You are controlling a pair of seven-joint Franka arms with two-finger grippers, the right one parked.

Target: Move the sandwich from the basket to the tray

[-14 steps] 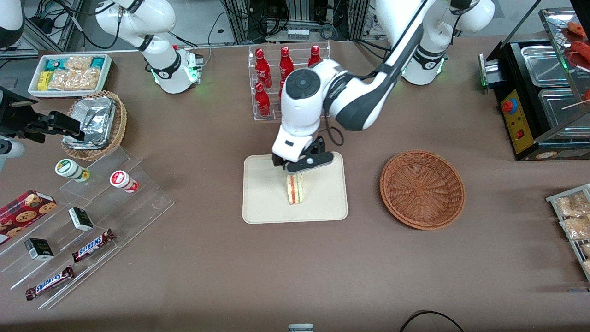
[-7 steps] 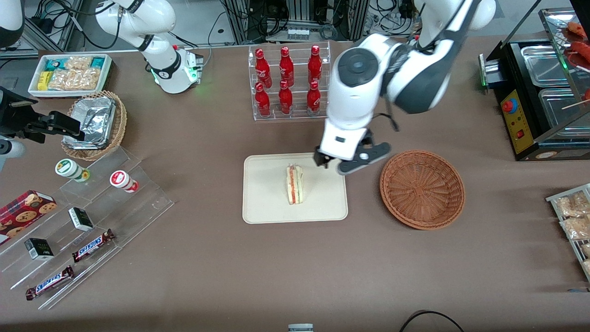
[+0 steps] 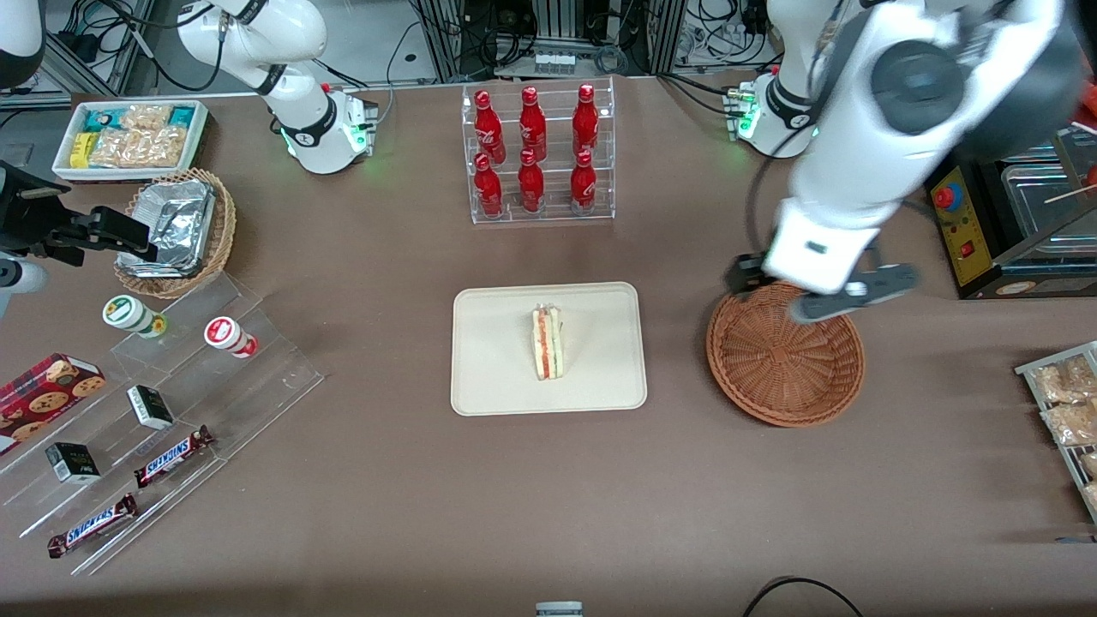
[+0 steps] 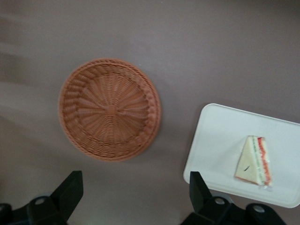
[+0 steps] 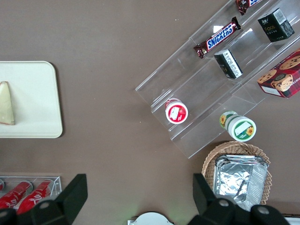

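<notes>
The sandwich (image 3: 548,343), a wrapped wedge with red and green filling, lies on the cream tray (image 3: 497,381) near its middle. Nothing touches it. The reddish-brown wicker basket (image 3: 784,368) stands beside the tray toward the working arm's end and holds nothing. My gripper (image 3: 797,290) hangs open and empty high above the basket's rim, the part farther from the front camera. The left wrist view looks down on the basket (image 4: 108,108), the tray (image 4: 220,145) and the sandwich (image 4: 253,160), with the gripper (image 4: 133,192) spread wide over bare table.
A clear rack of red bottles (image 3: 536,154) stands farther from the front camera than the tray. A black appliance (image 3: 986,188) and snack packets (image 3: 1063,403) sit at the working arm's end. Acrylic steps with snacks (image 3: 154,403), a foil-lined basket (image 3: 176,231) and a white bin (image 3: 128,137) lie toward the parked arm's end.
The gripper let go of the sandwich on the tray, rose, and swung toward the working arm's end to above the basket. The sandwich stayed where it was set.
</notes>
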